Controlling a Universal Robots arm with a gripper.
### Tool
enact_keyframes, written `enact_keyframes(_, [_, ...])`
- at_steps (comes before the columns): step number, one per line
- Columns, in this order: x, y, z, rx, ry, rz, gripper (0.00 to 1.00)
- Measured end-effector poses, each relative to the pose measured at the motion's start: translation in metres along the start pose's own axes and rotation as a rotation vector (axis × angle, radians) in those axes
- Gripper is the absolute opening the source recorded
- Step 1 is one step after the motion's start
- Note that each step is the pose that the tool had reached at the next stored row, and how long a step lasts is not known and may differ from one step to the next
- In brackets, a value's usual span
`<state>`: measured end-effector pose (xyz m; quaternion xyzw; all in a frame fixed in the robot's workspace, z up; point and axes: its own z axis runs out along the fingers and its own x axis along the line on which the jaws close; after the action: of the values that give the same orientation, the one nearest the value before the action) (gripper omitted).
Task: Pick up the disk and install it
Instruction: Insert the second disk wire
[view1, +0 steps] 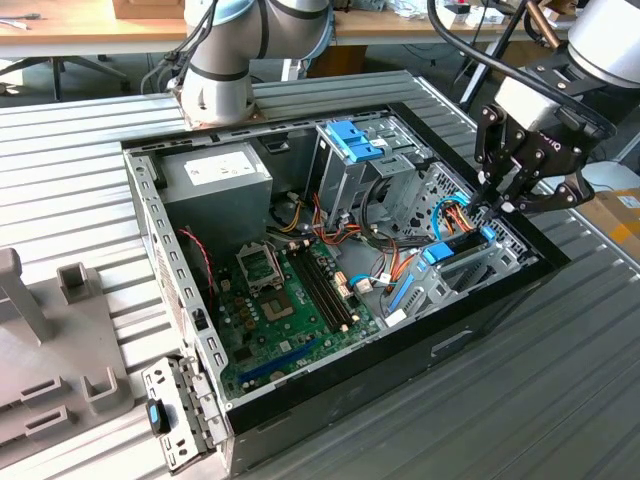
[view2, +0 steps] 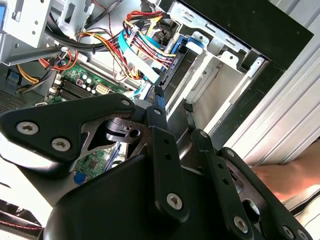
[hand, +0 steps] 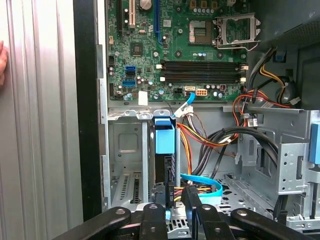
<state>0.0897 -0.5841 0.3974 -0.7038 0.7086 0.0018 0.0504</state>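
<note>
I've got the gripper (view1: 497, 205) down at the case's (view1: 300, 405) far corner, on the exterior view's right, tips right at the disk (view1: 452, 247). The disk stands on edge in the lower bay (hand: 125, 155) — light-blue carrier rail up, dark grey metal body below it in the first wrist view (hand: 166, 160). Looks mostly seated already, w/ the blue end (hand: 164, 136) nearest the motherboard (hand: 175, 45).

Fingers (hand: 189, 196): a narrow gap between the two black tips in the first wrist view, nothing obviously pinched between them. My read is nearly closed and not carrying the disk, tho one tip seems to touch or sit just beside the drive's end.

Risks as I judge them: the cable bundle (view2: 145, 45) — orange, yellow, red wires plus a flat blue ribbon (hand: 202, 181) — hangs just beside the bay, so a finger could snag it. The bay walls are thin stamped sheet metal, sharp-edged; if the rail isn't square it could jam. Plastic rail is smooth and glossy, so tips may slip.

A person's hand (view2: 285, 175) rests near the case on the ribbed metal table (view1: 560, 400) — close to the arm.
</note>
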Motion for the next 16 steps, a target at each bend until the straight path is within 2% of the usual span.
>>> enact_keyframes(8, [-0.0019, 0.0000, 0.0002, 0.0000, -0.0001, 0.000, 0.30])
enact_keyframes(13, [-0.0103, 0.0001, 0.0016, 0.0000, -0.0006, 0.000, 0.30])
enact_keyframes(16, [-0.0104, 0.0001, 0.0014, 0.0000, -0.0002, 0.000, 0.30])
